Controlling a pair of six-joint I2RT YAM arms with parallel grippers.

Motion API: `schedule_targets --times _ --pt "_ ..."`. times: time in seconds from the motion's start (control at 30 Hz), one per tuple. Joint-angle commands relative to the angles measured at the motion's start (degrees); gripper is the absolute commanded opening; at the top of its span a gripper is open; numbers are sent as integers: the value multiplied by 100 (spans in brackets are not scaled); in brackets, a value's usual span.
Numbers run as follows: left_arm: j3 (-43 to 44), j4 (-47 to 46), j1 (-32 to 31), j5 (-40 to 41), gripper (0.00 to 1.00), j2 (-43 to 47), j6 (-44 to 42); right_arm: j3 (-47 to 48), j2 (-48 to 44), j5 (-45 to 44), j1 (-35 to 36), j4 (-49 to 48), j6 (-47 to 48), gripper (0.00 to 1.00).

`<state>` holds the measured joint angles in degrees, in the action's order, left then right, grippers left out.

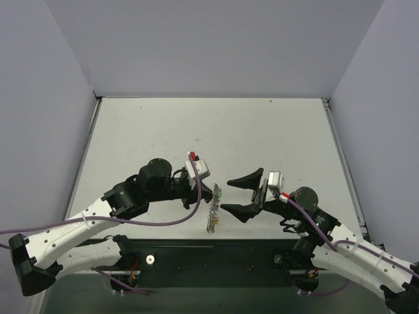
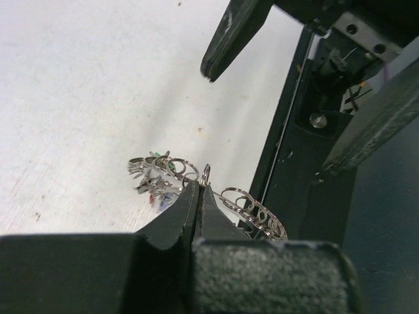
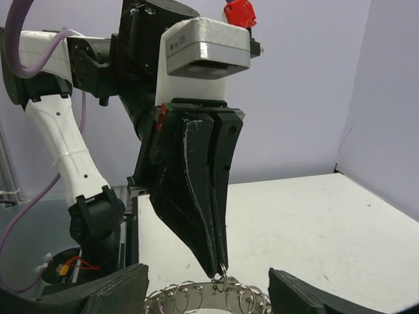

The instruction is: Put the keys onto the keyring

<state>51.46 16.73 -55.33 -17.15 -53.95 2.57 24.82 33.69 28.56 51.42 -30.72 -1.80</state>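
The keyring (image 2: 252, 209) sits right at the tips of my left gripper (image 2: 200, 191), which is clenched on one small loop of the ring's bumpy rim. The rest of the ring spreads out to both sides just beyond those tips. The keys (image 2: 156, 182) are bunched against the rim to one side of the pinch, showing bits of green, red and blue. They are too small for me to count or to say how they are attached. The ring hangs in the air, well clear of the surface (image 1: 229, 131). My right gripper (image 1: 237, 194) faces the left one from the other side of the ring. It is released, its fingers (image 1: 247, 178) spread wide, with the ring just ahead of them and not touching either.
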Motion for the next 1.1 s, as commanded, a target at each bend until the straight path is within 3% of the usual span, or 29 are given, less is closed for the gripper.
schedule_targets --times 0.0,0.17,0.43,0.77,1.07 --pt "881 936 31 563 0 -194 -222 295 -73 -437 17 100 5 77" --pt "1497 1857 22 914 0 -616 -520 760 269 -649 17 918 -153 84" --pt "2630 3072 -39 1380 0 -1432 -688 1227 875 -711 26 1586 -426 86" --pt "3774 4425 -136 1978 0 -2251 -565 1324 1025 -676 132 1341 -777 82" --pt "4688 5524 -162 2268 0 -3217 -389 1666 1262 -509 799 1244 -742 76"
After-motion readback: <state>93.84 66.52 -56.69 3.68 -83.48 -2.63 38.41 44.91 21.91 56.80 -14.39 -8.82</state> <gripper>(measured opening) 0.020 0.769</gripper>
